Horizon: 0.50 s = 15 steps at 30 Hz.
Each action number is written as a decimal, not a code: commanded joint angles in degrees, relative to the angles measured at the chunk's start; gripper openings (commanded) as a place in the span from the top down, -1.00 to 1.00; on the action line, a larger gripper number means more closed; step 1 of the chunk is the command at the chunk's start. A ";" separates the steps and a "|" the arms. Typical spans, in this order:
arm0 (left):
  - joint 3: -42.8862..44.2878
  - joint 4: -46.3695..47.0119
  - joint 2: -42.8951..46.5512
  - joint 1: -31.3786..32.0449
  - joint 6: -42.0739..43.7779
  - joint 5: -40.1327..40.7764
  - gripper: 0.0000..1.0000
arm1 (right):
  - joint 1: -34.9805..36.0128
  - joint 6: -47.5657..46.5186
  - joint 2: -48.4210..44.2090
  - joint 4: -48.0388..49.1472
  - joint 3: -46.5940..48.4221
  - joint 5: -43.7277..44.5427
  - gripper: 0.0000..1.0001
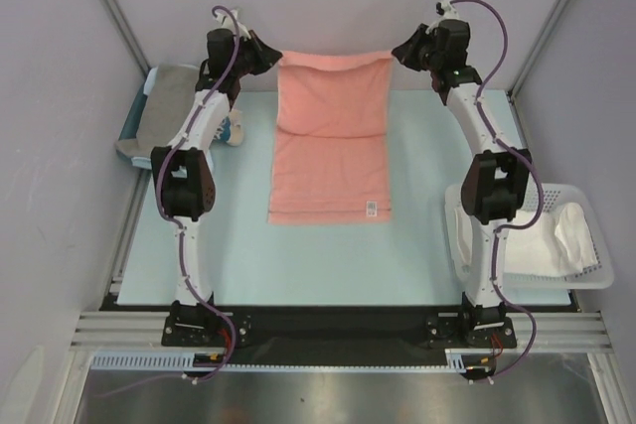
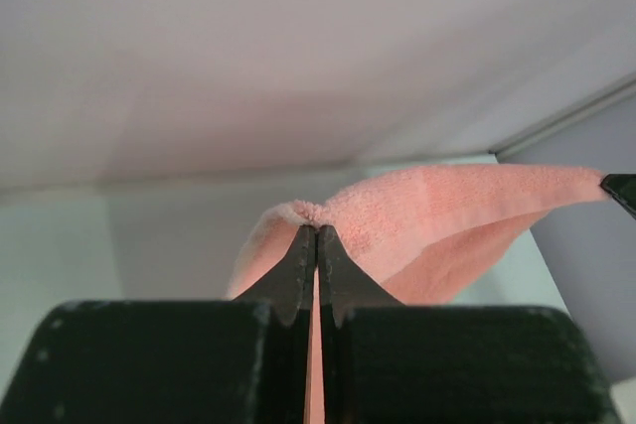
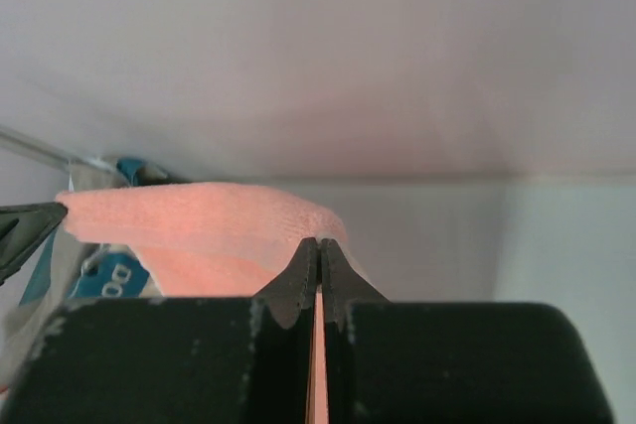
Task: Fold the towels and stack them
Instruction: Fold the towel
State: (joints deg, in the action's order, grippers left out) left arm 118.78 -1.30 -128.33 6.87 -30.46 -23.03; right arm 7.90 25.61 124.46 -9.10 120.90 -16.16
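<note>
The salmon-pink towel [image 1: 331,136] is stretched between my two grippers at the far side of the table, its upper part lifted and its lower part lying flat on the light blue mat. My left gripper [image 1: 274,57] is shut on the towel's far left corner [image 2: 316,213]. My right gripper [image 1: 396,52] is shut on the far right corner [image 3: 320,228]. A grey towel [image 1: 164,106] lies folded at the far left, on a light blue one [image 1: 132,118]. A white towel [image 1: 542,243] lies in the basket at the right.
A white plastic basket [image 1: 591,280] stands at the right edge by my right arm. A small teal bundle with white print [image 1: 231,130] lies by my left arm. Walls close in at the back and both sides.
</note>
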 commanded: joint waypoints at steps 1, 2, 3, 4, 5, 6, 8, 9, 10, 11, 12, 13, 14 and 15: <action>12.05 0.59 -4.81 -2.12 -0.13 -0.79 0.99 | -1.04 1.20 6.38 -0.30 12.15 -0.45 1.00; 12.70 1.03 -5.52 -2.39 -1.00 -1.31 1.00 | -0.87 1.29 7.54 -0.39 13.82 -0.45 1.00; 12.18 2.78 -6.13 -2.48 -1.27 -1.58 0.99 | -0.96 1.55 8.16 -0.04 14.62 -0.62 1.00; 11.39 3.14 -6.14 -2.74 -1.44 -1.58 0.99 | -0.87 1.81 8.68 0.22 14.28 -0.80 1.00; 10.43 3.58 -6.05 -2.74 -1.10 -2.11 0.99 | -0.87 1.99 8.69 0.57 13.49 -1.50 1.00; 7.89 4.28 -5.44 -2.74 -1.01 -2.20 0.99 | -0.78 2.17 8.43 1.80 10.52 -1.76 1.00; 4.46 5.34 -4.30 -2.83 -0.57 -2.20 0.99 | -0.78 2.08 6.76 3.56 6.91 -1.85 1.00; 1.13 6.04 -3.25 -2.83 -0.57 -2.11 0.99 | -0.78 1.99 6.32 4.87 5.06 -1.85 1.00; -0.12 6.66 -2.89 -2.92 -0.65 -2.20 0.99 | -0.78 1.73 6.14 4.80 3.65 -1.85 1.00; -1.00 6.84 -2.63 -2.92 -0.83 -2.46 0.99 | -0.78 1.64 5.79 4.36 2.94 -2.38 1.00; -2.49 7.19 -2.36 -3.01 -0.92 -3.07 0.99 | -0.87 1.55 5.53 4.10 2.07 -2.56 1.00; -2.85 6.93 -1.75 -3.01 -0.92 -3.25 0.99 | -0.96 1.73 5.00 4.35 0.93 -2.73 1.00; -3.20 6.66 -1.66 -3.01 -0.92 -3.51 0.99 | -0.96 2.16 3.35 5.84 -2.65 -2.99 1.00; -3.73 5.97 -1.31 -3.01 -1.01 -3.78 0.99 | -1.04 2.17 2.81 6.29 -4.08 -3.00 1.00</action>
State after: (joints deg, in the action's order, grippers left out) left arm 115.57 2.24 -133.34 4.29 -31.07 -24.71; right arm 7.18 27.18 132.20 -6.24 120.51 -17.91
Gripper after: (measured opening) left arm 0.009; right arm 0.017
